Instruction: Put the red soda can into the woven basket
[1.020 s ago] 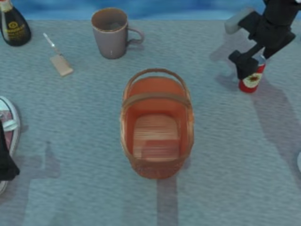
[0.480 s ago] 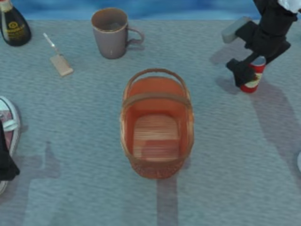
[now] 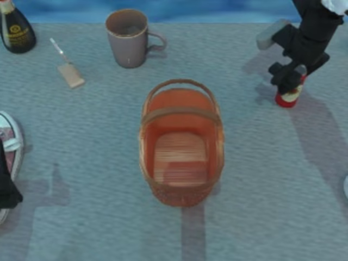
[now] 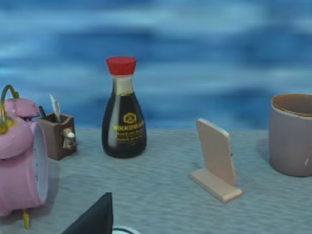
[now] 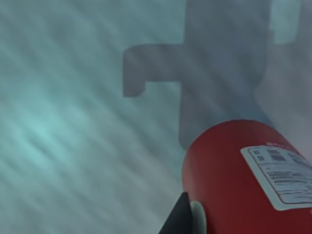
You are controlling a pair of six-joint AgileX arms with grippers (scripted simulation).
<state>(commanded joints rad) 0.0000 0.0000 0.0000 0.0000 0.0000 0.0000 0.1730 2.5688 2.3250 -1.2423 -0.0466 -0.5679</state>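
The red soda can (image 3: 287,97) stands upright at the table's far right, mostly covered from above by my right gripper (image 3: 288,81), which is shut on its upper part. In the right wrist view the red soda can (image 5: 234,180) fills the lower corner, and one dark fingertip (image 5: 181,219) presses its pad against the can's side; the other finger is out of frame. The woven basket (image 3: 220,147) sits mid-table, well to the left of the can, with its handle arching across it. My left gripper (image 3: 6,187) is parked at the left edge.
A grey-brown mug (image 3: 128,38) stands at the back, a dark soy-sauce bottle (image 3: 15,30) at the back left, and a small wooden stand (image 3: 69,73) beside it. A pink alarm clock (image 3: 8,144) lies at the left edge.
My right gripper has come down over the can and its fingers have drawn together on it. The can, the basket and the left arm have stayed put.
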